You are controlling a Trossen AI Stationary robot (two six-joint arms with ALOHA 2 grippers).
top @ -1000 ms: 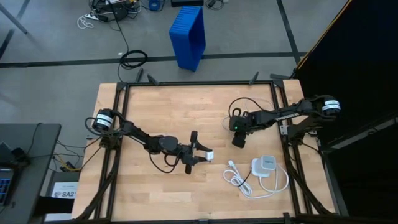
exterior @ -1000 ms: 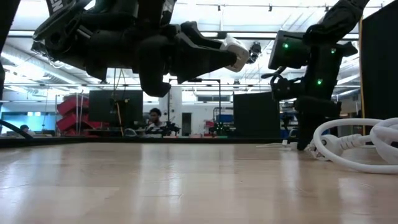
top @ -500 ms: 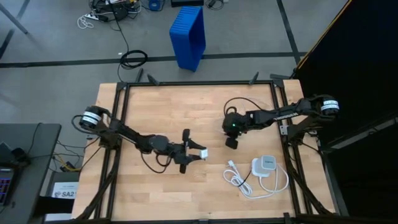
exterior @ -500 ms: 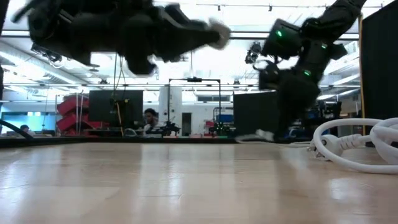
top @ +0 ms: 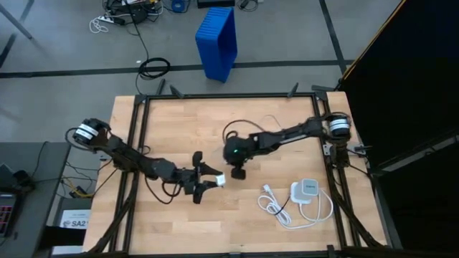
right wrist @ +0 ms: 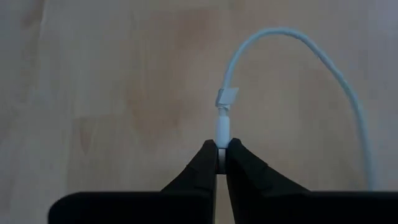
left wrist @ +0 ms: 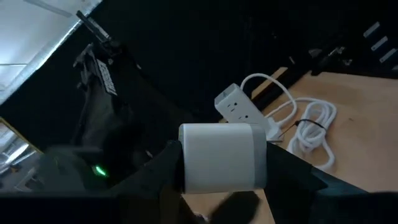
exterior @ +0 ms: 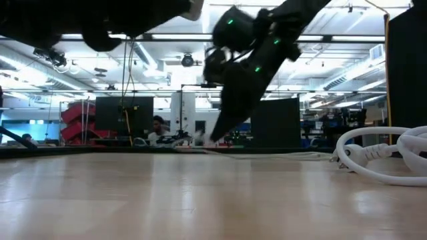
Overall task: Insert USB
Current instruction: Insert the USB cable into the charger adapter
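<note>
My left gripper [top: 217,180] is shut on a white rounded-square charger block [left wrist: 222,155] above the table's middle. Just to its right, my right gripper [top: 239,172] slants down and is shut on the USB [right wrist: 222,132], a thin white cable. The cable runs out past the fingertips and curves away [right wrist: 323,56] over the wood. In the low view the thin cable [exterior: 273,155] trails along the table behind the right gripper [exterior: 217,137]. My left gripper pinches the charger block between its two fingers [left wrist: 158,174], one on each of two opposite sides [left wrist: 186,155]. The block is lifted clear of the table and its rounded face looks forward. My right gripper pinches the USB's white plug end [right wrist: 222,140] between its two fingertips [right wrist: 205,162], slanting down from the table's right. The cable leaves straight ahead of the fingertips and lies slack.
A white power strip [top: 305,190] with a thicker white cord coiled in loops [top: 276,206] lies at the near right. Black frame rails [top: 136,165] run along the table's edges. A blue bin [top: 217,39] stands on the floor beyond the far edge.
My right gripper has swept from the right side toward the table's middle and the left gripper, tipping to a flatter slant and drawing the thin cable along. My left gripper has carried the charger block toward the table's left edge and upward.
</note>
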